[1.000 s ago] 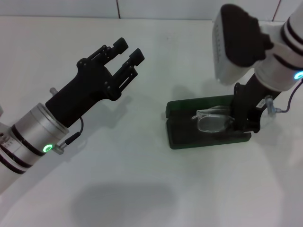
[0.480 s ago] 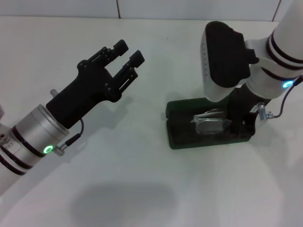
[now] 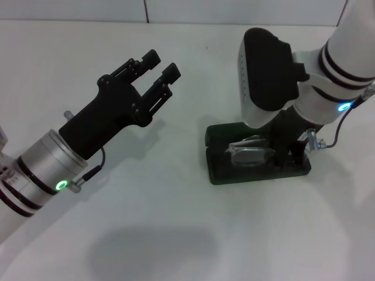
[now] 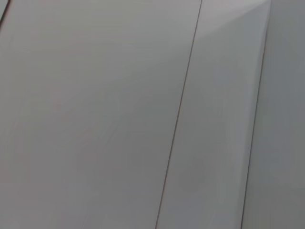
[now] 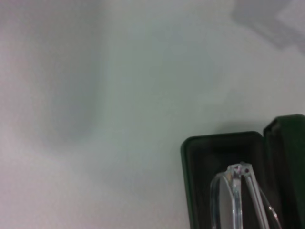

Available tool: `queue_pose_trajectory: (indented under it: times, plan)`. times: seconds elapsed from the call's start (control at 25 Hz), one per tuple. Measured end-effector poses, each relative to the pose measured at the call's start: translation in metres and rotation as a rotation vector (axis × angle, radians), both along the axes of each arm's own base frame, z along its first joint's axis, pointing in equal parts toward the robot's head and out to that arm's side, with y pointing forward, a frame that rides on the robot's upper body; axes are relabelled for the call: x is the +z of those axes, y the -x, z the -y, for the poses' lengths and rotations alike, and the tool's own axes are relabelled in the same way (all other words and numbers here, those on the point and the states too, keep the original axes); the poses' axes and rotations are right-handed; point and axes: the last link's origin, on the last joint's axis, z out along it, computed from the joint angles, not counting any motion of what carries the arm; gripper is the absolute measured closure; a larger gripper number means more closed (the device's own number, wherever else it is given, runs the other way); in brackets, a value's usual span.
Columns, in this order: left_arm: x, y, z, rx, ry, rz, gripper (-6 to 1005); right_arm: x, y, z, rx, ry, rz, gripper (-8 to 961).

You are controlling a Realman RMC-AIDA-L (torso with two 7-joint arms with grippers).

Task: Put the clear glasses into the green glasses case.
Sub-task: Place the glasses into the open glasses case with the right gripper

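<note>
The green glasses case [image 3: 258, 174] lies open on the white table at the right, its dark lining showing. The clear glasses [image 3: 252, 153] sit tilted over its tray, one end toward my right gripper [image 3: 281, 151]. That gripper reaches down into the case from under its white wrist and holds the glasses' right end. The right wrist view shows the clear glasses [image 5: 236, 193] standing on edge inside the green glasses case [image 5: 193, 152]. My left gripper [image 3: 159, 65] hovers open and empty over the table's left half, well away from the case.
The raised lid [image 3: 218, 132] of the case stands along its far side. White table [image 3: 176, 211] surrounds the case. A tiled wall seam [image 3: 145, 10] runs along the back edge.
My right arm has shifted left over the case, and the glasses have slid left with it, deeper over the tray. The left arm has not moved.
</note>
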Motion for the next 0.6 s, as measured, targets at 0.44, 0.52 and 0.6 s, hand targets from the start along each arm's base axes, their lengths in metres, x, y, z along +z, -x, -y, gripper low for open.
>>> queue_pose_trajectory:
  times: [0.44,0.52,0.6]
  plan:
    - [-0.001,-0.0018,-0.0018,-0.002,0.001,-0.002,478,-0.0061,-0.0005,0.0017,0.015,-0.005,0.017,829]
    - [-0.0016,-0.0024,-0.002,-0.002,0.002,-0.001,479,-0.0062,-0.0006,0.0016,0.016,-0.005,0.018,829]
    - [-0.0021,-0.0028,-0.0019,-0.002,0.002,0.0,479,-0.0065,-0.0009,0.0019,0.017,-0.004,0.02,828]
